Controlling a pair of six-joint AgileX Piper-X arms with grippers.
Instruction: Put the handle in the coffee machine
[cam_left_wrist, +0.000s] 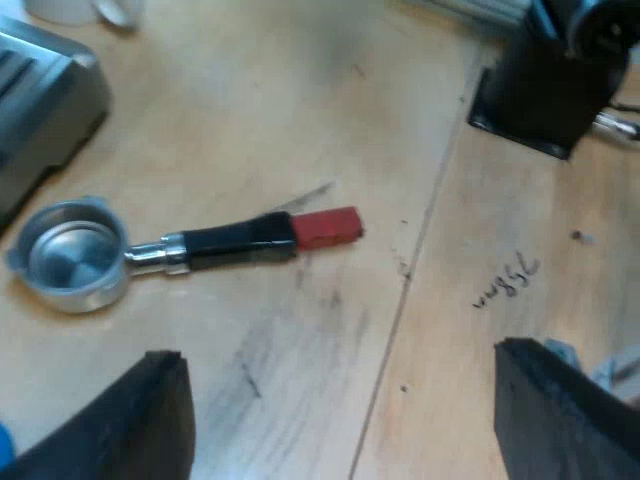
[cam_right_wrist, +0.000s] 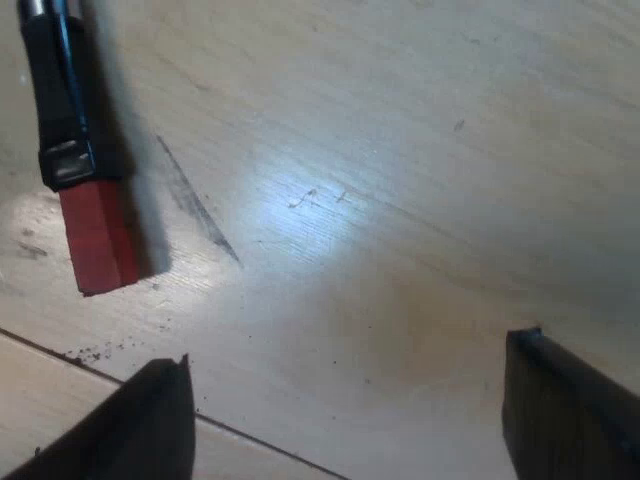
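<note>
The holder lies flat on the table — its basket end near the espresso machine.

Left pincer, right pincer: matte black, wedge-shaped fingers.

We count one holder, with one dark handle and one red end, one machine, one white thing near it that may be a mug, one black block and one worktop of two boards that meet at one seam. We have two hands, the left hand and the right hand, with two black fingers each, four in all
</note>
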